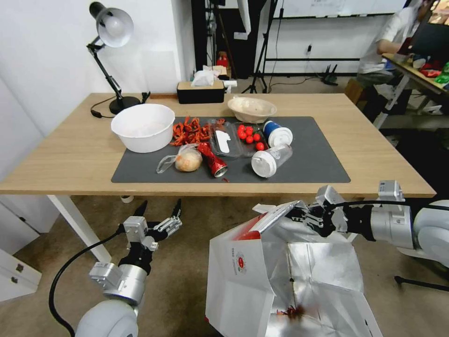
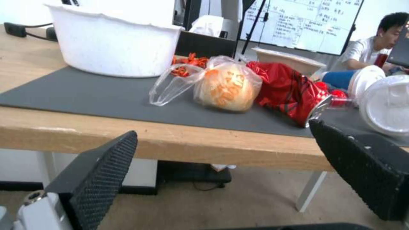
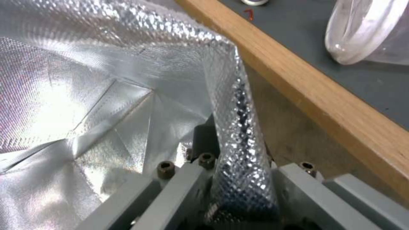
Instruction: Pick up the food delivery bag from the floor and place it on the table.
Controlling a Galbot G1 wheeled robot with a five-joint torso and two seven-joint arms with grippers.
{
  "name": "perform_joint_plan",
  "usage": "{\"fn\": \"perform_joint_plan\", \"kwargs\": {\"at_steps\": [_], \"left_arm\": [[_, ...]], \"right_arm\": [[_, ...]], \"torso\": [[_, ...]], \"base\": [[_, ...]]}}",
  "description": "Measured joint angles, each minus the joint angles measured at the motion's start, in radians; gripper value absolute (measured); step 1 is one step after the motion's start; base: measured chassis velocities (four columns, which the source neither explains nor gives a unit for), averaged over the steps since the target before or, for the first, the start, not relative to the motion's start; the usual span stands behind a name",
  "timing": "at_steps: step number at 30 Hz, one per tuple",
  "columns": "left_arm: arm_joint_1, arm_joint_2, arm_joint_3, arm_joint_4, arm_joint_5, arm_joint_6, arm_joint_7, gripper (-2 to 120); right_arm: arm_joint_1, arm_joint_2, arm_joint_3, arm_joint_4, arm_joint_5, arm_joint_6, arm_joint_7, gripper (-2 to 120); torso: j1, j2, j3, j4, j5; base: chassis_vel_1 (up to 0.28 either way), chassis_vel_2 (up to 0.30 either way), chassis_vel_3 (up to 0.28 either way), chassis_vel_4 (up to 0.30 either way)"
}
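Right gripper (image 1: 295, 211) of mine pinching top rim of food delivery bag (image 1: 280, 276), head view: bag open, foil lining up, below near edge of table (image 1: 70, 164), over floor (image 1: 187, 262). Left gripper (image 1: 159, 210) spread, empty, under table edge. Left wrist view: fingers (image 2: 100, 172) wide apart facing table front, bread roll bag (image 2: 221, 86) on mat (image 2: 85, 95). Right wrist view: foil rim clamped between my jaws, beside table edge.

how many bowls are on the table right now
2. A large white bowl sits at the mat's left rear corner; a shallower beige bowl sits behind the mat, near the tissue box.
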Motion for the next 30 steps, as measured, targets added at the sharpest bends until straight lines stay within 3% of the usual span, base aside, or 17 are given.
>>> {"fn": "perform_joint_plan", "kwargs": {"at_steps": [25,30], "left_arm": [[-0.005,0.001,0.001,0.006,-0.005,0.007,-0.002,100],[-0.005,0.0,-0.007,0.007,-0.02,0.008,0.04,100]], "right_arm": [[0.0,-0.002,0.0,0.001,0.005,0.0,0.004,0],[0.0,-0.002,0.0,0.0,0.008,0.003,0.005,0]], "torso": [[0.052,0.118,0.066,0.0001,0.0],[0.06,0.135,0.075,-0.0001,0.0]], "base": [[0.0,0.0,0.0,0.0],[0.0,0.0,0.0,0.0]]}}
